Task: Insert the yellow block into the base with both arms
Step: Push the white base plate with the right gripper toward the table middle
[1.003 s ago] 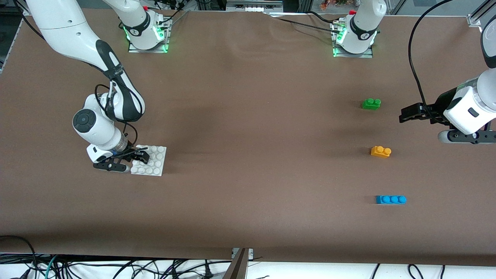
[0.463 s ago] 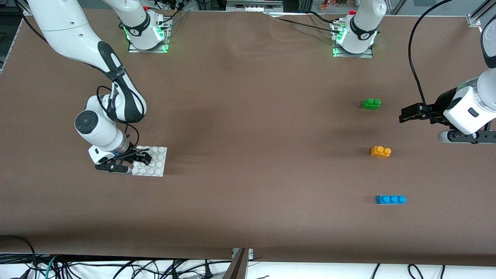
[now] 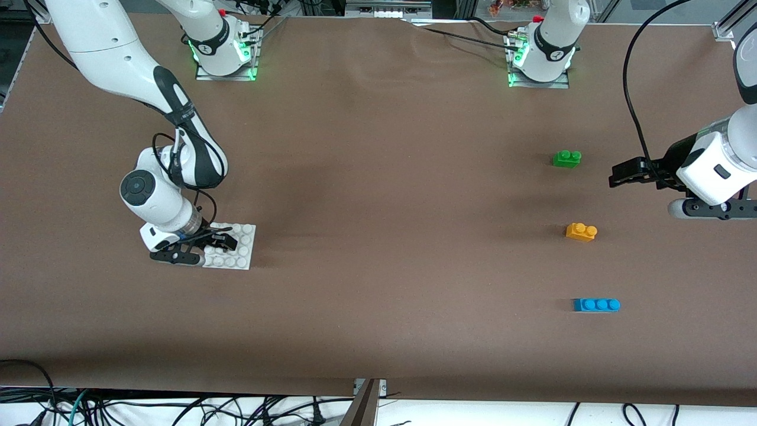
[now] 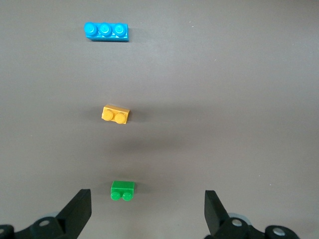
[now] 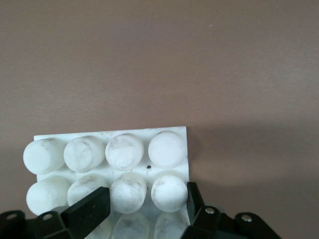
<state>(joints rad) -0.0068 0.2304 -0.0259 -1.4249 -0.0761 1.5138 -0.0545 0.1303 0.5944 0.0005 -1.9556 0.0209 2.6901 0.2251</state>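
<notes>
White studs fill the bottom of the right wrist view: the base (image 5: 112, 167) lies flat on the brown table (image 3: 378, 236) toward the right arm's end, and the right gripper (image 3: 222, 241) is down on it. Its fingers (image 5: 89, 211) are closed on the base, with studs caught between them; the part of the plate under the gripper is hidden in the front view, and the rest of the plate shows just beside the fingers, toward the middle of the table.

At the left arm's end, the left gripper (image 3: 621, 176) hangs in the air over bare table, its fingers (image 4: 77, 214) spread wide with nothing between them. This arm waits. Three bricks lie in a row on the table near it, each apart from the others. The green brick (image 3: 566, 158) is the closest to the gripper, just past its fingertips toward the middle of the table. The block (image 3: 581, 231), orange-yellow with two studs up, sits a step nearer the front camera than the green one, clear of the gripper and untouched. The blue brick (image 3: 596, 305), three studs long, lies nearer the camera again, farthest from the gripper. Block and base are well apart, at the table's two ends.
</notes>
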